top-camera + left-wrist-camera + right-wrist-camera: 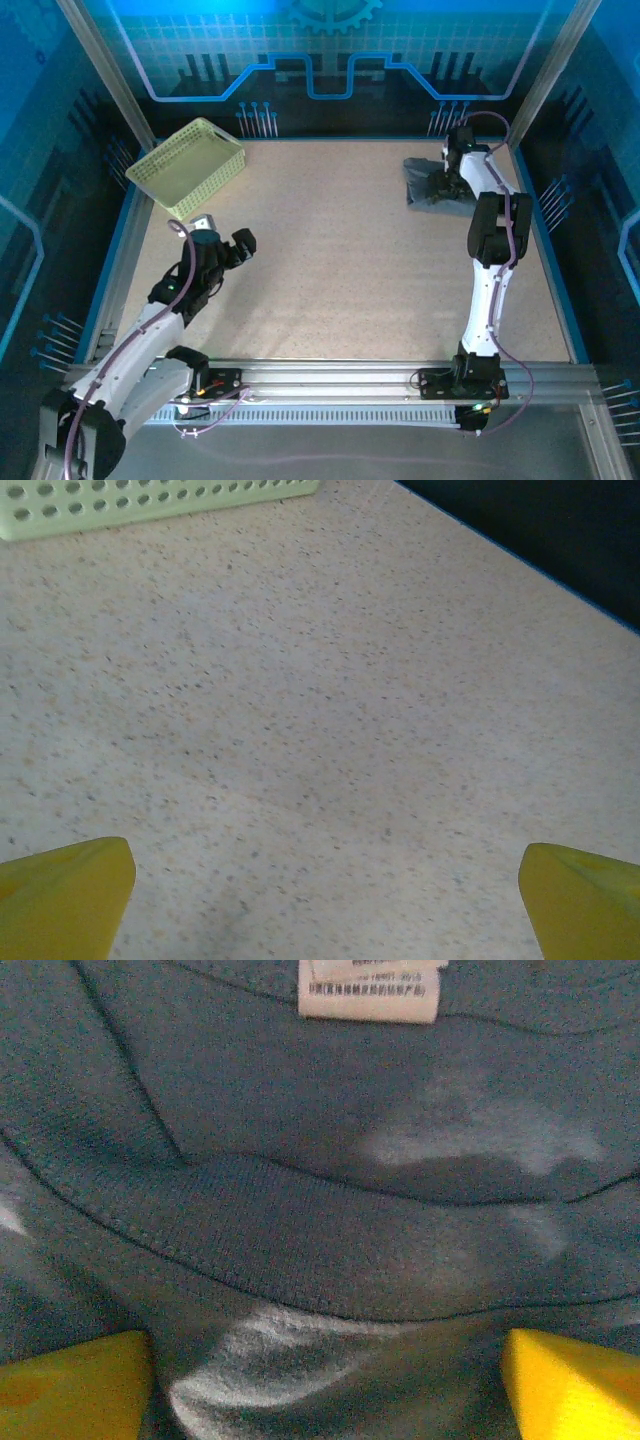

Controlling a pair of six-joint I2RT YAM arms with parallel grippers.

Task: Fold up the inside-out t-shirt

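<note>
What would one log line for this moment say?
left gripper open over table | right gripper open over folded t-shirt | fold done

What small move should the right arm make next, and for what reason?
Probably lower the right gripper a little and close it on the ribbed collar below the white label. Its jaws stand open close over the folded t-shirt, which lies flat in the far right corner of the table, so nothing is gripped yet.
</note>
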